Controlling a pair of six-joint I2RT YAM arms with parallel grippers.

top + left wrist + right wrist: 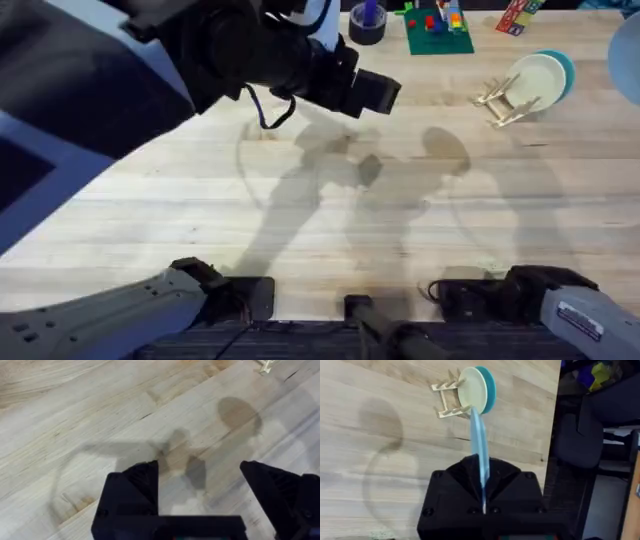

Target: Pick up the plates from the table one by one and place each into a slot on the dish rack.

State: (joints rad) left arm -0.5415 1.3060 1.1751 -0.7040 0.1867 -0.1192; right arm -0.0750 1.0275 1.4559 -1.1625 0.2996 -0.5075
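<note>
At the far edge of the table (300,220) you have a dark tape roll (367,27) and a green building-block baseplate (438,30) carrying coloured bricks, both well apart from the dish rack (503,101), which sits toward the far right with bare wood around it. Two plates already stand in the rack: a cream plate (470,387) in front and a teal plate (489,387) touching behind it, both upright on edge with their flat faces along the rack's row of sticks. Your third plate, the pale blue plate (479,450), is pinched edge-on in the right gripper (484,502), the fingers pressed against its two faces; its long axis runs straight out from the fingertips toward the rack, and its far rim appears just short of the cream plate (whether they touch, you cannot tell). The left gripper (199,492) hangs over bare planks with its fingers spread wide and nothing between them. The left arm, large and dark, crosses the upper left of the overhead view.
</note>
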